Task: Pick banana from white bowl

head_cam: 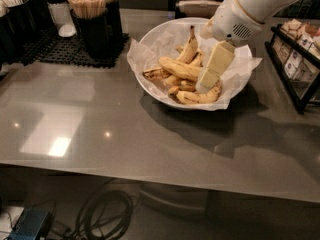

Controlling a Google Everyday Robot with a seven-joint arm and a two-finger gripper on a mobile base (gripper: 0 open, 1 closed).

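While the arm [250, 9] reaches in from the upper right, we see the gripper [204, 84] pointing down and a bit left into the white bowl [155, 91]. Its cream tip is at the right side of the pile. How far open it is, and whether it has hold of anything, we can't tell from this angle.

The banana [180, 68] lies across the middle of the bowl approx. left to right, on top of the others, with its right end toward the gripper tip (touching or not, we can't say). Behind it another banana [189, 46] leans up toward the bowl's back wall. A third banana [192, 98] curves along the front, below the gripper tip, and a browner one [155, 74] lies at the left edge.

Crinkled white paper [137, 51] lines the bowl and sticks out past the rim. The bowl stands on a grey table [125, 134]. Well to its left a dark holder of wooden stir sticks [87, 4] stands on a black mat [50, 51]. At the far right there's a black rack [292, 86] w/ small packets, and cables [105, 214] lie on the floor under the table.
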